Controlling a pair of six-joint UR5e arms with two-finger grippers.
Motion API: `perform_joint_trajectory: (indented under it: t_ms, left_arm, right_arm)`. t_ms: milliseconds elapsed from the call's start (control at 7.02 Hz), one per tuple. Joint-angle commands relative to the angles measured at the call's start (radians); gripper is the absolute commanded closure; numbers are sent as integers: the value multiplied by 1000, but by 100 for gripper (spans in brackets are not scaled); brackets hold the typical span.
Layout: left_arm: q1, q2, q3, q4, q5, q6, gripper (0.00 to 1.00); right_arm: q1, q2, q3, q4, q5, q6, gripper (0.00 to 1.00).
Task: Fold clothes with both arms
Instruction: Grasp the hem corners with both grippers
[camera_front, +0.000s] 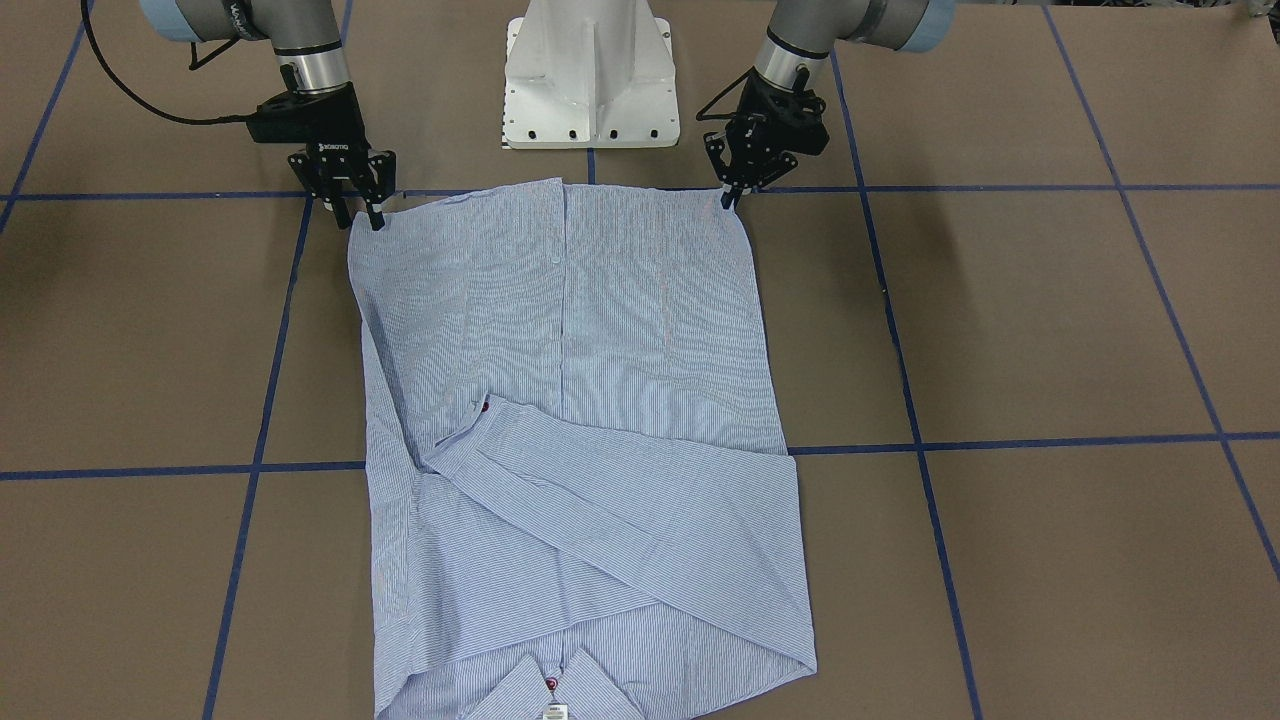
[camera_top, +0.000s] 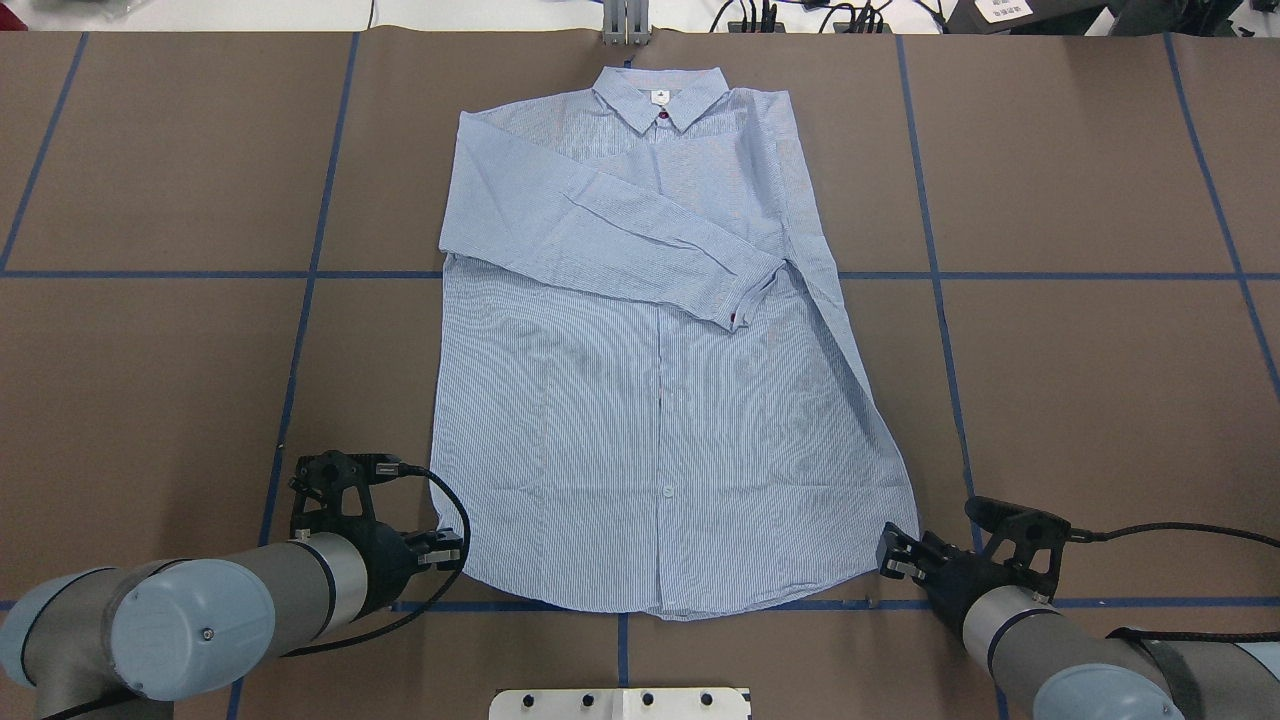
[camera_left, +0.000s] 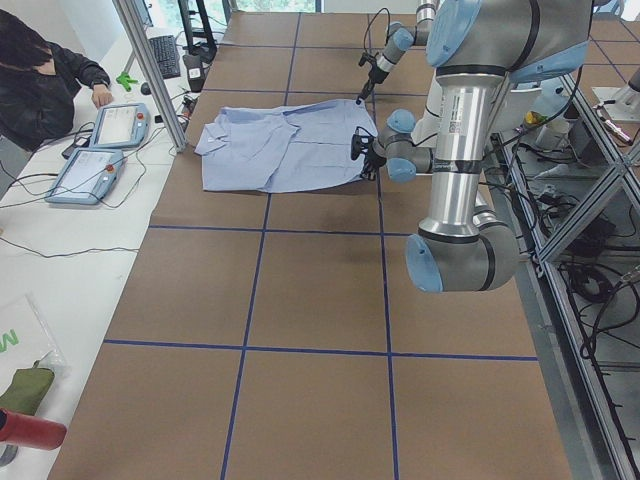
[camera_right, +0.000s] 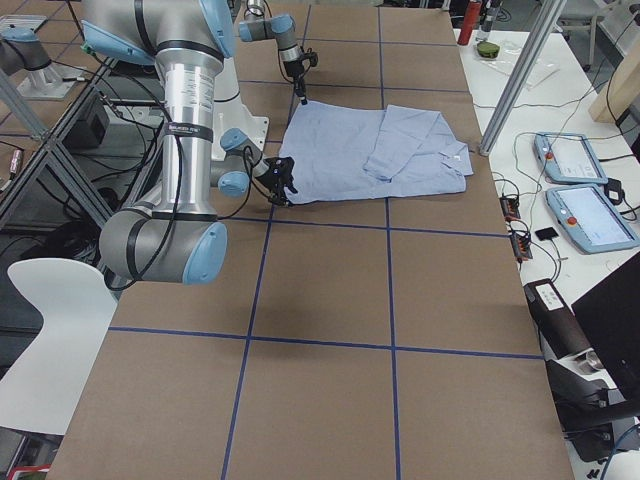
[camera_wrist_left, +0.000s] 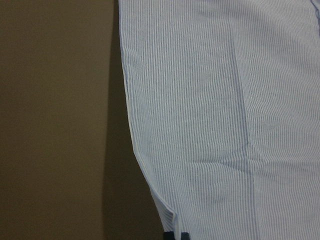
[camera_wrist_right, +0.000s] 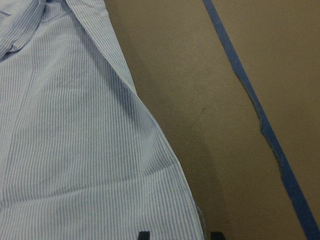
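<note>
The light-blue striped shirt (camera_top: 650, 400) lies flat on the brown table, collar (camera_top: 660, 100) at the far side and both sleeves folded across the chest. It also shows in the front view (camera_front: 570, 400). My left gripper (camera_top: 452, 553) is down at the hem's left corner, also seen in the front view (camera_front: 733, 197). In the left wrist view its fingertips (camera_wrist_left: 175, 236) are together on the shirt (camera_wrist_left: 225, 125) edge. My right gripper (camera_top: 888, 558) (camera_front: 362, 215) is at the hem's right corner. Its fingertips (camera_wrist_right: 144, 235) stand apart, with the shirt (camera_wrist_right: 75, 150) corner between them.
The white pedestal base (camera_front: 590, 80) stands just behind the hem, between the arms. Blue tape lines (camera_top: 935, 280) cross the table. A seated operator (camera_left: 40, 70) and two teach pendants (camera_left: 95, 150) are beyond the collar end, by a metal post (camera_left: 150, 70).
</note>
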Motion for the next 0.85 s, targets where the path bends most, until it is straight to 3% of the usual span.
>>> perform_joint_trajectory:
  t_ms: [0,142,427,570,712]
  left_arm:
    - [-2,-2,-1,0,-1,0,100]
    - [-2,0,-7,0,-2,0,100]
    - [-4,2,-32,0,-3,3,100]
    - [-7,8,-114,39,-8,5,100]
    - [-7,49,-305,178,-88,38,100]
  right_arm:
    - [-12,2,0,0,1,1,89]
    - [-24,2,3,0,1,1,100]
    - [-27,-1,52,0,1,1,100]
    - [-26,-41,145,0,8,1,100]
    - [-26,-126,264,-2,37,1,100]
